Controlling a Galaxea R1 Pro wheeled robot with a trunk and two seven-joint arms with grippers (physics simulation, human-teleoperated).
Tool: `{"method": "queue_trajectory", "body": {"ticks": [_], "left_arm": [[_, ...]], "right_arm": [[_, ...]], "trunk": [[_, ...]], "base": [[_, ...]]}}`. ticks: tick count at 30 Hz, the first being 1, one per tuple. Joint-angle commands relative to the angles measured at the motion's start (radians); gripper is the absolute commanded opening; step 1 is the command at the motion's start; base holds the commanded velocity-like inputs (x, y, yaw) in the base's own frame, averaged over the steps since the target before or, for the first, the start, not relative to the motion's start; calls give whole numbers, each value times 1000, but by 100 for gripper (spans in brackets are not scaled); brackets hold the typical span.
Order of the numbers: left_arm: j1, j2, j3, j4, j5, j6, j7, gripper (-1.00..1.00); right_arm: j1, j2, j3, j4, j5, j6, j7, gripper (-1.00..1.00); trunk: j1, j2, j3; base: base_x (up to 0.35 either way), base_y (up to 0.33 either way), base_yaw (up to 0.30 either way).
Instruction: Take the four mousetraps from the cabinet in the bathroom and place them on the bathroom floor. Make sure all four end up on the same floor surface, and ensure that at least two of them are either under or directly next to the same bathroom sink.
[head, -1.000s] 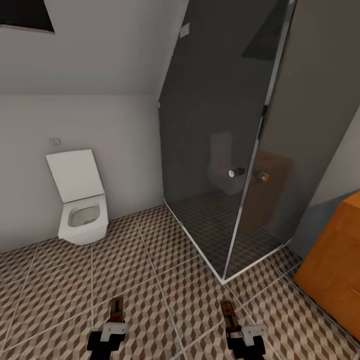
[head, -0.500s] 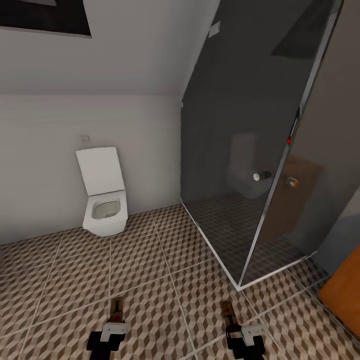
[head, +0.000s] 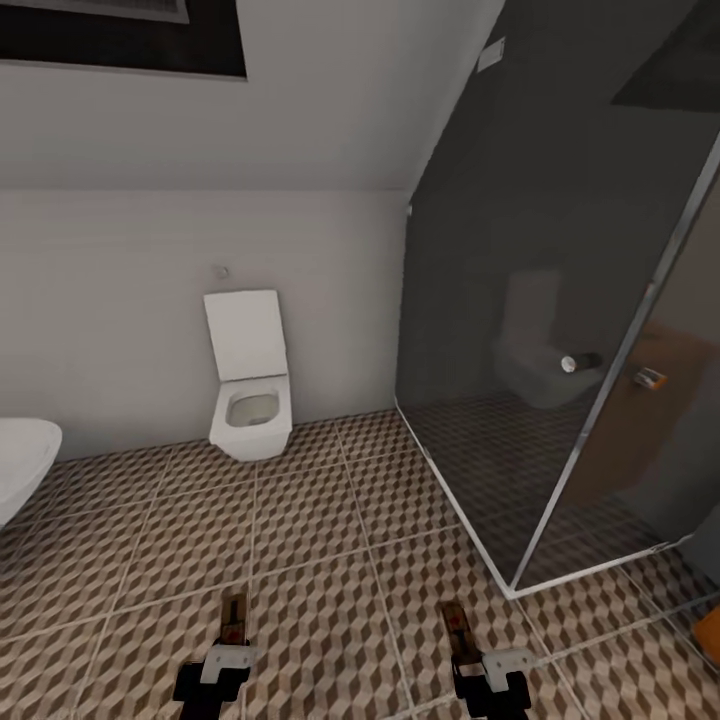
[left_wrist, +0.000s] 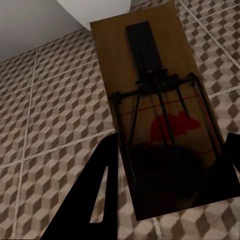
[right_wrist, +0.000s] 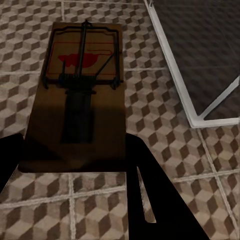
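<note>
Mid-task: left gripper (head: 233, 625) and right gripper (head: 457, 630) each clamp a mousetrap (left_wrist: 157, 107) above the bathroom floor (head: 330, 560), none yet set down.

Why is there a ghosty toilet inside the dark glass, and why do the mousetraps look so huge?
Head view: the shower glass mirrors the toilet. Wrist views: cameras sit close, so each mousetrap looms large, its near end shadowed.
</note>
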Motion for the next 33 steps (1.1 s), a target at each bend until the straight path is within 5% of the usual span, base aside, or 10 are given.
{"method": "queue_trajectory", "body": {"ticks": [1, 22, 33], "left_arm": [[-2, -1, -9, 4, 8, -5, 2, -100], [-2, -1, -9, 4, 8, -5, 2, -100], [-2, -1, -9, 4, 8, -5, 2, -100]], "right_arm": [[0, 0, 0, 0, 8, -2, -6, -100], [-1, 0, 0, 0, 8, -2, -6, -100], [0, 1, 0, 0, 8, -2, -6, -100]], "trunk": [[0, -1, -1], [0, -1, -1], [0, -1, -1]], "base": [[0, 0, 256], [0, 4, 256], [0, 231, 255]]}}
